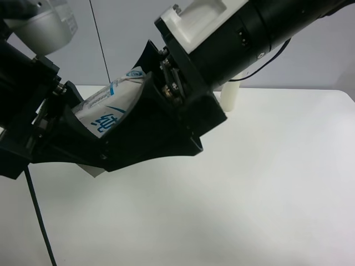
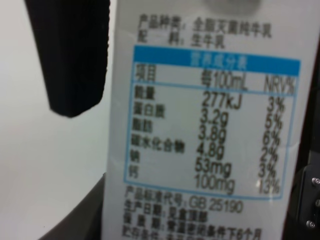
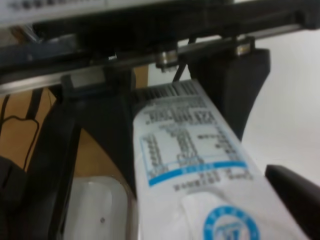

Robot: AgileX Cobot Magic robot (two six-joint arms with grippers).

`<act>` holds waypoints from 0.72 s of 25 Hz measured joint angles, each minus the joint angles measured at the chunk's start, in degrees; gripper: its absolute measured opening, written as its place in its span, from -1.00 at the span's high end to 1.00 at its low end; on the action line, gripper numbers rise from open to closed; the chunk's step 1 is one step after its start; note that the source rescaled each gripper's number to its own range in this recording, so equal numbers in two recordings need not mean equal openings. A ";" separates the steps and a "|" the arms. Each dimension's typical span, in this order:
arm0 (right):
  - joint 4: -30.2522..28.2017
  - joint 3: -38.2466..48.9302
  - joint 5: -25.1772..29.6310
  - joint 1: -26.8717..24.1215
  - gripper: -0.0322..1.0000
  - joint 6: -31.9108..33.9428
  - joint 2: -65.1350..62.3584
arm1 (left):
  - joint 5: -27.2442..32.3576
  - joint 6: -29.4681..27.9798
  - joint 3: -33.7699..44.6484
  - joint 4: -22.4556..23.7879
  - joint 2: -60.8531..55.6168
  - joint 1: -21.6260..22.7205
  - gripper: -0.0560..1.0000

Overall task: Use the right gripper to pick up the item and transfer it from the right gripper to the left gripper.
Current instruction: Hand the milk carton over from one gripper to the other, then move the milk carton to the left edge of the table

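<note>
The milk carton (image 1: 108, 108), white with blue lettering, hangs tilted in the air between both claws. My right gripper (image 1: 133, 105), on the thick black arm with the white block, is shut on it; in the right wrist view its fingers (image 3: 107, 140) press the carton (image 3: 190, 165) at the barcode end. My left gripper (image 1: 72, 119), under the silver-grey housing, sits around the carton's other end. In the left wrist view the nutrition panel (image 2: 210, 135) fills the frame, and a black finger (image 2: 67, 55) stands a sliver apart from it, so the jaws look open.
A tall cream-white cylinder (image 1: 229, 97) stands on the white table (image 1: 266, 194) behind the right arm. A thin black cable (image 1: 39, 221) hangs down at the exterior high view's left. The table's far edge meets a grey wall.
</note>
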 joint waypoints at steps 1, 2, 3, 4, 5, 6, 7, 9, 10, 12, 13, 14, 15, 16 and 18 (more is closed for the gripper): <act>-1.18 0.00 0.08 0.00 -0.99 0.19 -0.50 | 0.00 0.00 0.00 0.00 0.00 0.00 0.89; -2.24 0.00 0.19 0.00 -0.99 0.73 -1.23 | 0.00 0.00 0.00 0.00 0.00 0.00 0.89; -3.66 0.00 0.40 0.00 -0.99 1.61 -1.92 | 0.00 0.00 0.00 0.00 0.00 0.00 0.89; -5.30 0.00 0.86 0.00 -0.99 2.94 -2.88 | 0.00 0.00 0.00 0.00 0.00 0.00 0.89; -6.90 0.00 1.18 0.00 -0.99 4.25 -3.90 | 0.06 0.00 0.00 0.00 0.00 0.00 0.89; -8.93 0.00 1.69 0.00 -1.00 6.07 -4.78 | 0.14 0.00 0.00 0.00 0.00 0.00 0.89; -11.11 0.00 2.16 0.00 -1.00 8.05 -5.81 | 0.34 0.00 0.00 0.00 0.00 0.00 0.89; -15.85 0.00 4.16 0.00 -1.00 12.21 -7.91 | 0.42 0.00 0.00 0.00 0.00 0.00 0.89; -18.59 0.00 5.57 0.00 -1.00 14.53 -8.78 | 0.42 0.00 0.00 0.00 0.00 0.00 0.89; -23.15 0.00 7.88 0.00 -1.00 18.48 -10.95 | 0.21 0.00 0.00 0.02 0.00 0.00 0.89; -25.43 0.00 8.98 0.00 -1.00 20.32 -11.88 | 0.21 0.00 0.00 0.02 0.00 0.00 0.89; -27.55 0.00 9.83 0.00 -1.00 21.98 -13.02 | 0.16 0.00 0.00 0.02 0.00 0.00 0.89; -29.46 0.00 10.34 0.00 -1.00 23.44 -14.13 | 0.16 0.00 0.00 0.02 0.00 0.00 0.89; -30.99 0.00 10.57 0.00 -1.00 24.54 -15.26 | 0.14 0.00 0.00 0.02 0.00 0.00 0.89; -34.46 0.00 10.70 0.00 -1.00 27.33 -17.33 | 0.10 0.00 0.00 0.02 0.00 0.00 0.89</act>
